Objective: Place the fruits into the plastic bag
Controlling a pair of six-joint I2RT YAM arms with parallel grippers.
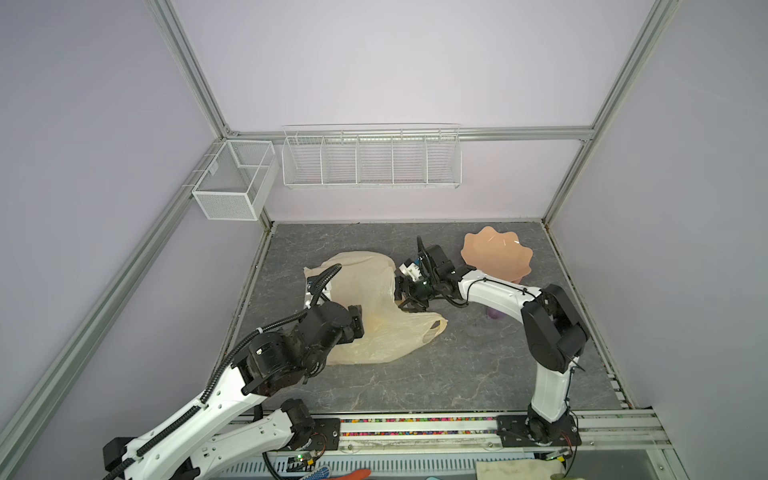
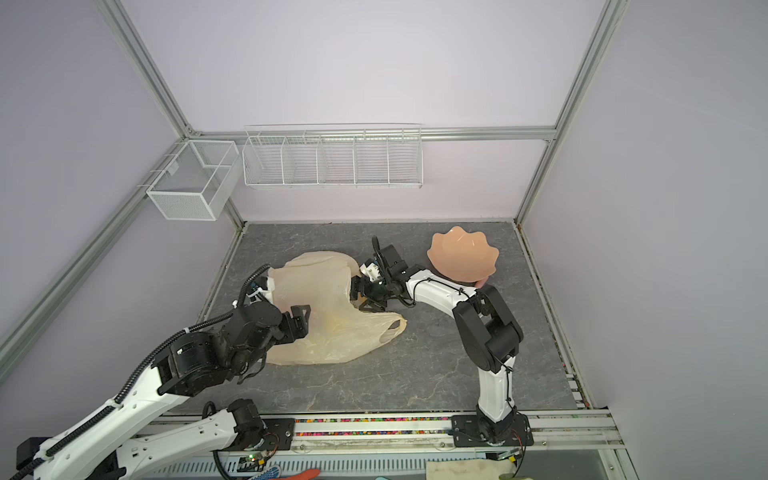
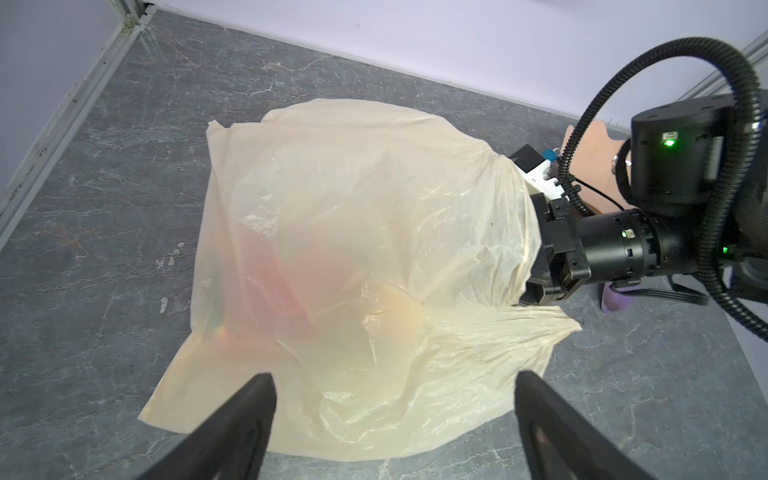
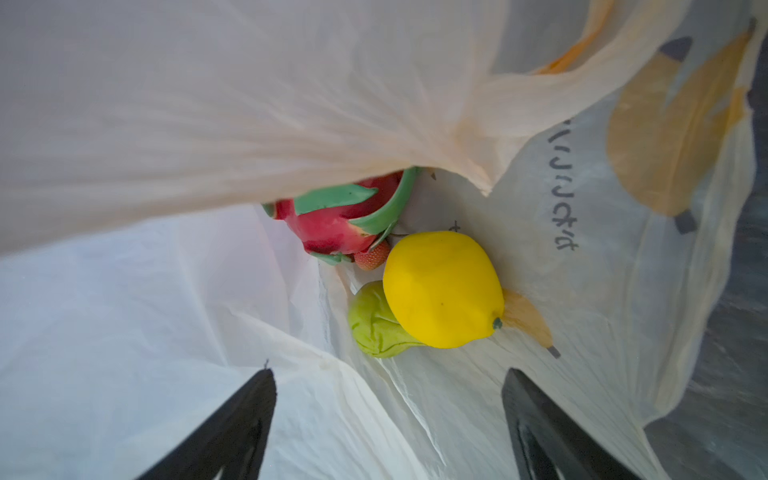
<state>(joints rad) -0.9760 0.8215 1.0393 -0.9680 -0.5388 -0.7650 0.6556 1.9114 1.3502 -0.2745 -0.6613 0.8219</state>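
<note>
Plastic bag (image 1: pixel 376 307) was a thin, crinkled, translucent cream-yellow sack, slumped on the gray marbled table (image 1: pixel 457 374), left of centre on the floor in both top views. The right wrist view looked into its mouth. A dragon fruit (image 4: pixel 338 226), red with green scales, was half under a fold of film. A small strawberry (image 4: pixel 371 258) touched it, and a yellow lemon (image 4: pixel 442 291) lay over a green pear (image 4: pixel 374 326). Right gripper (image 4: pixel 388 374) sat at the bag's mouth with fingers spread wide and nothing between them; the fruits were just ahead of the tips, untouched. Left gripper (image 3: pixel 392 378) hovered over the bag's lower-left side in the top views, fingers also wide apart, gripping nothing. A red blur and a pale round shape showed through the film ahead of it. Pink wavy dish (image 1: pixel 496 253) stood well right of the bag.
</note>
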